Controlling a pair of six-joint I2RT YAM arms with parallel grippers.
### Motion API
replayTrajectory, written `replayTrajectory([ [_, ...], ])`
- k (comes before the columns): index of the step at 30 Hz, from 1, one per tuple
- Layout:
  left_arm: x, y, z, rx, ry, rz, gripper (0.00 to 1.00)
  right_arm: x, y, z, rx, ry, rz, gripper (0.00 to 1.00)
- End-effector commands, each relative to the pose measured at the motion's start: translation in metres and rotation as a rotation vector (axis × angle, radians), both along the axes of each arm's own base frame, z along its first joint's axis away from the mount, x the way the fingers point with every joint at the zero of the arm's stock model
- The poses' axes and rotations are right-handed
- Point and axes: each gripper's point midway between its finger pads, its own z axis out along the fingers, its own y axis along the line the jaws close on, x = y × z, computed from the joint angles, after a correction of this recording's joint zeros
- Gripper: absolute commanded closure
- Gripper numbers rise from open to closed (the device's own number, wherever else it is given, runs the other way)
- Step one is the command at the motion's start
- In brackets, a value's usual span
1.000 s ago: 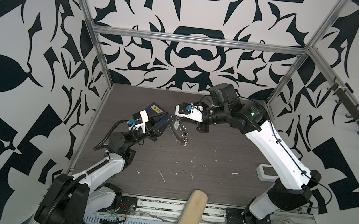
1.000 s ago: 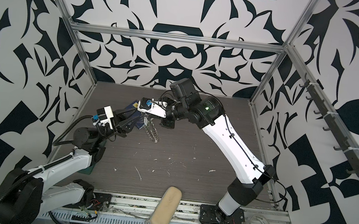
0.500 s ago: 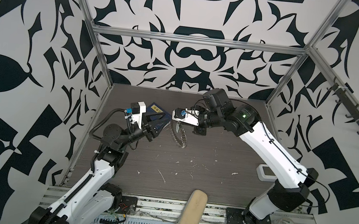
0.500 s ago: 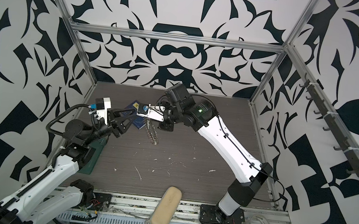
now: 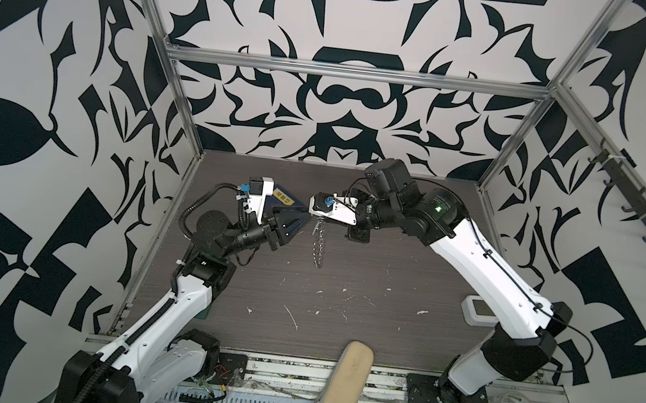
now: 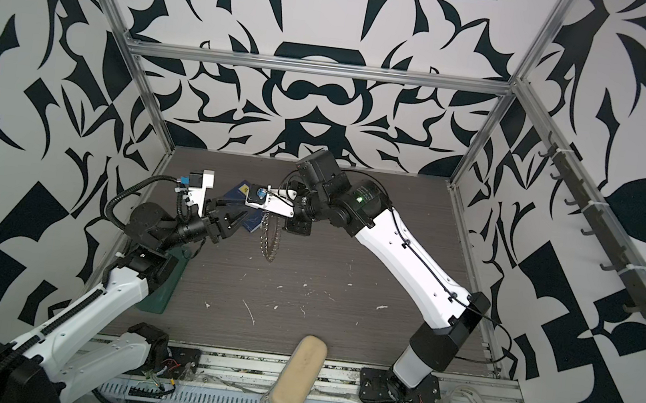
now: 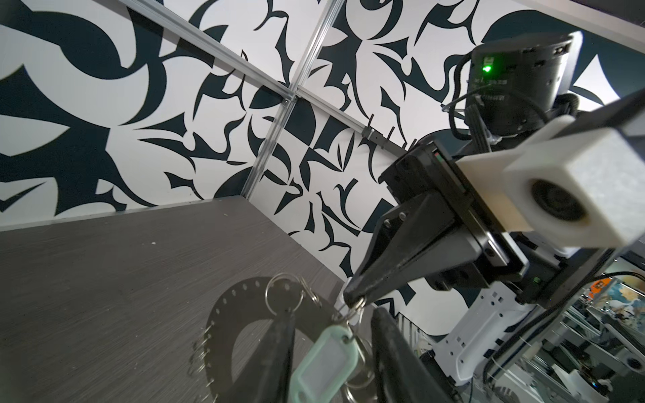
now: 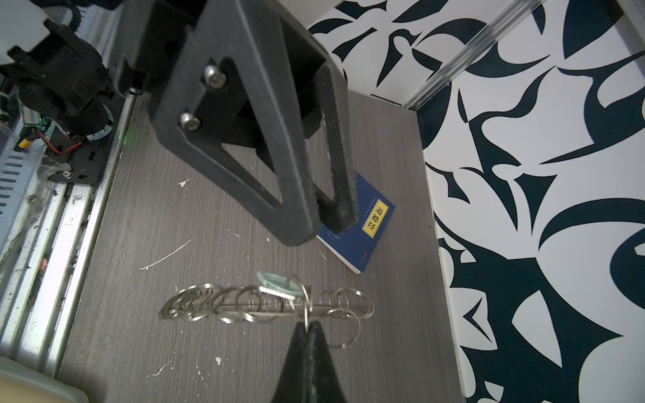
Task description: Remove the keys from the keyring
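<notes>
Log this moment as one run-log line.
right gripper: shut on a split ring of the keyring, which hangs from it | left gripper: open, aimed at mint-green key tag, not gripping | tag not yet removed

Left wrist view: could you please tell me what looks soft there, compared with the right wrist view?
Left wrist view: the tag and the dark fingers nearest the lens are soft. Right wrist view: the keyring, seen edge-on, is fairly crisp.

- Keyring (image 8: 265,307): one.
- Mint tag (image 7: 324,359): one.
- Split rings (image 8: 190,307): overlapping, count not possible.
- Blue book (image 8: 363,240): one.
- Beige case (image 5: 348,375): one.
- White device (image 5: 479,310): one.
</notes>
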Motion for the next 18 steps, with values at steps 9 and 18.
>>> replayTrajectory([
  [9,-0.011,-0.012,0.016,-0.004,-0.051,-0.078,0.6,-0.008,-0.001,0.028,0.068,-0.035,0.011,1.0],
  [18,-0.013,-0.022,0.012,0.014,-0.053,-0.106,0.64,-0.009,-0.002,0.029,0.066,-0.028,0.008,1.0],
])
